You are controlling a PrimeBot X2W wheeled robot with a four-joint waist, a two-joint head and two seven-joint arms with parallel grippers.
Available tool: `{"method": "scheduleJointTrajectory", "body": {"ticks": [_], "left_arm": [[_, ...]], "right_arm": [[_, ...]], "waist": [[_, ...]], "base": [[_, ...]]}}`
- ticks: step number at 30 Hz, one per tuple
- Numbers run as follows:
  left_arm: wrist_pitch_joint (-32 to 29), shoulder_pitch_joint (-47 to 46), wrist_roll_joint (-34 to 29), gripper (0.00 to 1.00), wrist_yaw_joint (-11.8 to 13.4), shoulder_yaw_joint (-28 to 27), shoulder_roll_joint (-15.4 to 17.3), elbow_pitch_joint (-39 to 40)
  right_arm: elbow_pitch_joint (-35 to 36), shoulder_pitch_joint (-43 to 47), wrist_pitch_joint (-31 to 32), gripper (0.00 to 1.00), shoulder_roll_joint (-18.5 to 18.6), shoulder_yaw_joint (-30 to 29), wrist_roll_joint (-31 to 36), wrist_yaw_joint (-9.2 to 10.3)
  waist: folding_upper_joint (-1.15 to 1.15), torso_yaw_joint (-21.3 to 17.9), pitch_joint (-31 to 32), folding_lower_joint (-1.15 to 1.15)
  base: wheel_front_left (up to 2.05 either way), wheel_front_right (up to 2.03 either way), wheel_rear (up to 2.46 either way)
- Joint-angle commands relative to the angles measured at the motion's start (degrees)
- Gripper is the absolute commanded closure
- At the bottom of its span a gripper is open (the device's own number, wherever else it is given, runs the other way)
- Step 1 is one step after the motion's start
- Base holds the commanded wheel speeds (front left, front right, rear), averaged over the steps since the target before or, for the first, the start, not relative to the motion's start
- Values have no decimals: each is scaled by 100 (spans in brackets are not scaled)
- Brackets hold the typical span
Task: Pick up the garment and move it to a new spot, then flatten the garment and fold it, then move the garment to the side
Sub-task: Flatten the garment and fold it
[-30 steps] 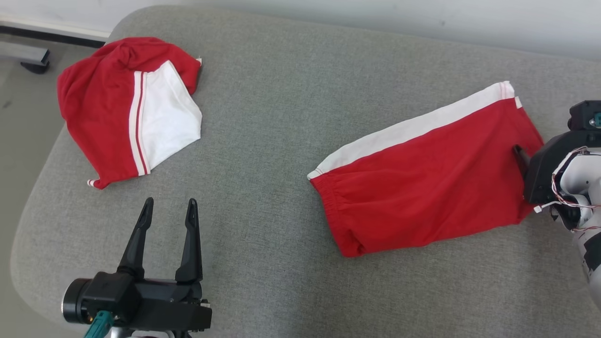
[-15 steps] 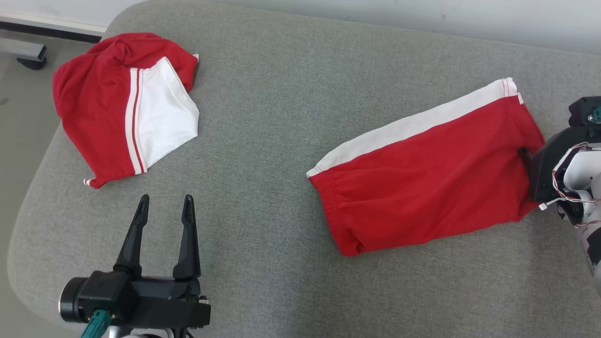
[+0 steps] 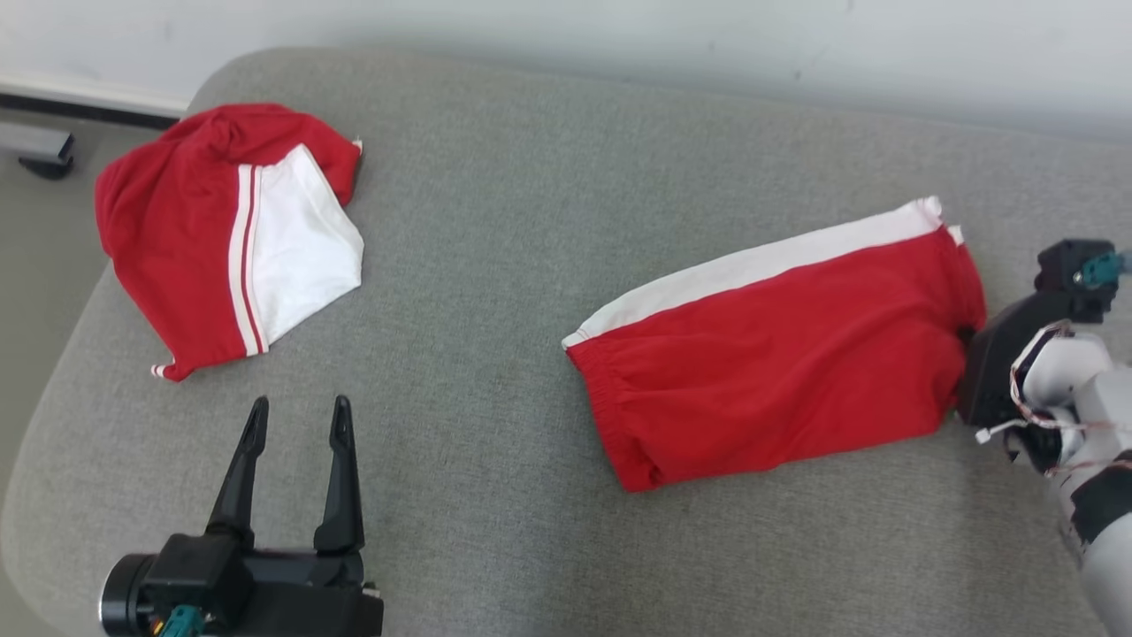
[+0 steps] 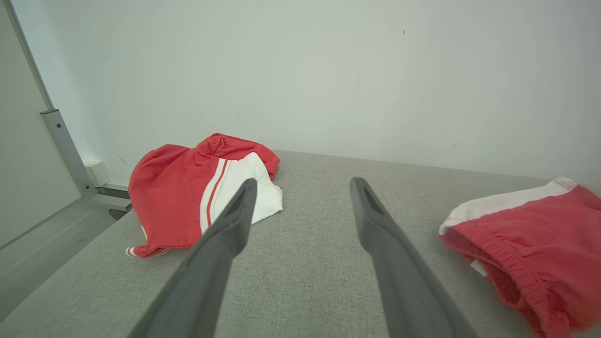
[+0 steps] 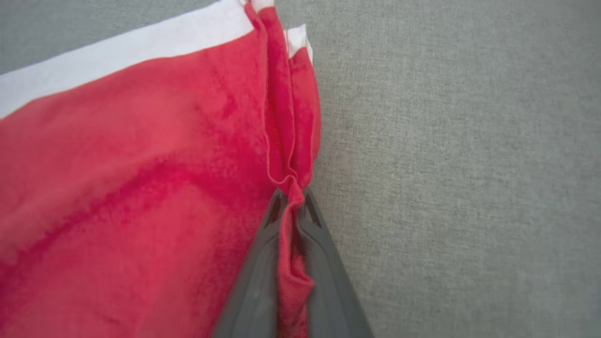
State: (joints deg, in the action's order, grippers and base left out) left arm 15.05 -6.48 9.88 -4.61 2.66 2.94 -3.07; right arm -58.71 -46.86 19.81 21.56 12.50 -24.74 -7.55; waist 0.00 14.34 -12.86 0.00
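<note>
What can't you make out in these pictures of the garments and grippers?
- Head view: right gripper fingertips, hidden behind its own body and the folded garment.
- Left wrist view: folded garment's far end, cut off by the right edge.
- Head view: left gripper base, cut off at the bottom.

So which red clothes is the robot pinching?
The folded red shorts on its right: the right gripper pinches their edge. The crumpled garment lies untouched.
</note>
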Motion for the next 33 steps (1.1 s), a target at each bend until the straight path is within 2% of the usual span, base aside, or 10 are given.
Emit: {"method": "scheduleJointTrajectory", "body": {"ticks": [1,6,14,19,24,28,33], "left_arm": [[19,82,-42,0,-17,-35,-9,-7],[19,342,-180,0,-81,-143,-6,-45],[19,626,-273,0,-180,-231,-7,-33],[19,735,-301,0,-195,-264,-7,-22],[19,812,-314,0,-232,-300,-8,14],[19,877,-306,0,-245,-346,-8,28],[19,867,-303,0,-230,-412,-8,42]], "right_arm": [[-2,142,-10,100,-42,25,-48,13],[461,670,-29,100,-15,125,-637,13],[1305,1849,-31,100,435,49,-1384,13],[1552,2407,-76,100,716,-191,-1494,13],[1478,2730,-200,100,883,-586,-1326,13],[1583,2718,-223,100,719,-713,-1262,13],[2082,2722,-223,100,542,-774,-1295,13]], "waist": [[0,-155,227,0],[0,-404,604,0],[0,-759,950,0],[0,-891,1053,0],[0,-931,1120,0],[0,-977,1133,0],[0,-1016,1150,0]], "base": [[0,0,0],[0,0,0],[0,0,0],[0,0,0],[0,0,0],[0,0,0],[0,0,0]]}}
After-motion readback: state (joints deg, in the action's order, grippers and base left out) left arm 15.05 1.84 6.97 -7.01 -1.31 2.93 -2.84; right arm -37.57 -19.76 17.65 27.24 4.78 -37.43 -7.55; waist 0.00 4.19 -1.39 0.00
